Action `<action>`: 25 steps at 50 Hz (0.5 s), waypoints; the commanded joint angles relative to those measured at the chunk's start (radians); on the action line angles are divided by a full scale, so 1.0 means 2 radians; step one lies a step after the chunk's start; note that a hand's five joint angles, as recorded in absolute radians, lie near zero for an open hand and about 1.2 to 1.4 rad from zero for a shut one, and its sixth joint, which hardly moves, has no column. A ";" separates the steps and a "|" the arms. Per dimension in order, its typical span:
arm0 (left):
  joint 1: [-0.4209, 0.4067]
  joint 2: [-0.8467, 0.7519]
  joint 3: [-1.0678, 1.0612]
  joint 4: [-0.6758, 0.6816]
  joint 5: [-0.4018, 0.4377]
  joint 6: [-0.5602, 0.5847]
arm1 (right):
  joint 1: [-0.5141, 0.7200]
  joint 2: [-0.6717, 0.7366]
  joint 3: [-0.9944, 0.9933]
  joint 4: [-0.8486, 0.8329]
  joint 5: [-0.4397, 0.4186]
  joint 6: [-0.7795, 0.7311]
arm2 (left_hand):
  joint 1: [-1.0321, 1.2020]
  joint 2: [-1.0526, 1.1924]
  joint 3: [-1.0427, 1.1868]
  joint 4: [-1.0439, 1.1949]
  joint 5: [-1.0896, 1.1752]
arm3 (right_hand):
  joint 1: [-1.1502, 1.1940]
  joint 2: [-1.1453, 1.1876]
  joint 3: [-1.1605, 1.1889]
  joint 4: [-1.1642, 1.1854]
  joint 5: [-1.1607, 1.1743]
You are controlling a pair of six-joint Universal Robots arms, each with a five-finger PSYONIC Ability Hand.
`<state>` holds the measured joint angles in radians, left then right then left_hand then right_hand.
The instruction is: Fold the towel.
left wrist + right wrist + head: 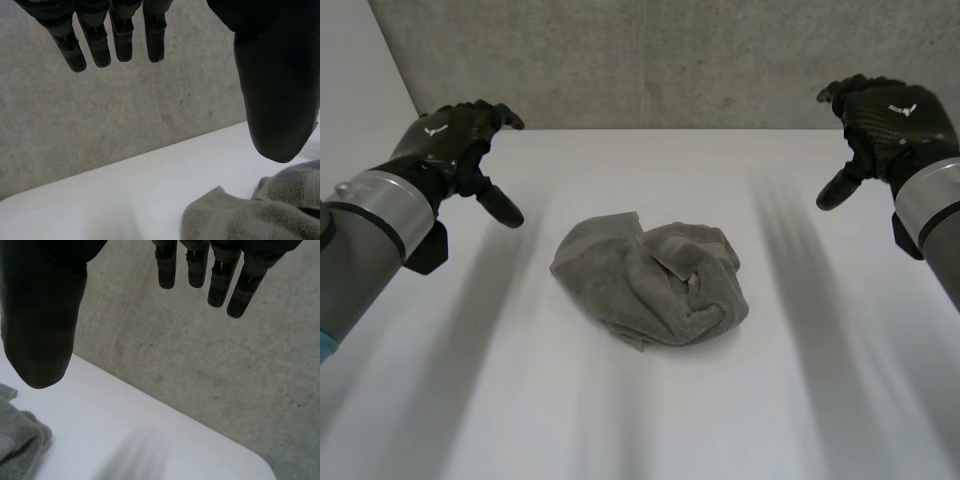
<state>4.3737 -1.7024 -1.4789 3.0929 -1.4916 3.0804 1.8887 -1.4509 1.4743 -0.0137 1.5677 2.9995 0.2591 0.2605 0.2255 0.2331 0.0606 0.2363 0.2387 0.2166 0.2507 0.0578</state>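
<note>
A grey towel (pixel 650 280) lies crumpled in a heap at the middle of the white table (pixel 800 400). My left hand (pixel 455 145) hovers above the table to the towel's left, open, fingers relaxed and holding nothing. My right hand (pixel 885 115) hovers to the towel's right, also open and empty. In the left wrist view the straight fingers (pixel 120 40) and thumb (pixel 277 100) are spread, with a towel edge (pixel 250 215) below the thumb. In the right wrist view the fingers (pixel 220 275) and thumb (pixel 42 325) are spread too, and a bit of towel (pixel 17 440) lies under the thumb.
A grey concrete wall (pixel 670 60) stands right behind the table's far edge. Bare white tabletop surrounds the towel on every side.
</note>
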 commanded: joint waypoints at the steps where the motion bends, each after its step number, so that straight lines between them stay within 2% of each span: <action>1: 0.000 0.014 0.006 -0.013 0.000 -0.002 | 0.001 -0.012 -0.015 0.020 -0.001 0.001 | -0.027 -0.028 -0.025 -0.029 -0.015 | -0.031 -0.032 -0.021 -0.038 -0.029; 13: 0.001 0.012 0.005 -0.013 0.000 -0.002 | 0.001 -0.012 -0.014 0.020 -0.001 0.001 | -0.027 -0.028 -0.025 -0.029 -0.015 | -0.031 -0.032 -0.021 -0.038 -0.029; 19: 0.001 0.010 0.002 -0.009 0.003 0.000 | 0.007 -0.012 -0.014 0.021 -0.020 0.000 | -0.026 -0.026 -0.025 -0.029 -0.014 | -0.031 -0.032 -0.021 -0.038 -0.029; 21: 0.001 0.007 0.003 -0.007 0.004 0.001 | 0.007 -0.012 -0.015 0.022 -0.037 -0.002 | -0.024 -0.025 -0.025 -0.029 -0.012 | -0.031 -0.032 -0.021 -0.038 -0.029; 23: 0.000 -0.009 0.008 0.002 0.020 0.002 | 0.006 -0.003 -0.016 0.022 -0.096 -0.013 | -0.017 -0.018 -0.025 -0.029 -0.005 | -0.031 -0.032 -0.021 -0.038 -0.029; 24: 0.000 -0.009 0.009 0.002 0.020 0.002 | 0.006 -0.003 -0.016 0.022 -0.096 -0.013 | -0.017 -0.018 -0.025 -0.029 -0.005 | -0.031 -0.032 -0.021 -0.038 -0.029; 25: 0.001 -0.028 0.015 0.010 0.038 0.003 | 0.006 0.008 -0.018 0.019 -0.135 -0.022 | -0.013 -0.013 -0.025 -0.029 -0.001 | -0.031 -0.032 -0.021 -0.038 -0.029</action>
<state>4.3747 -1.6920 -1.4710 3.0797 -1.4781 3.0814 1.8995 -1.4703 1.4455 0.0298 1.4905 2.9931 0.2591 0.2605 0.2254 0.2331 0.0605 0.2358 0.2387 0.2166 0.2507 0.0578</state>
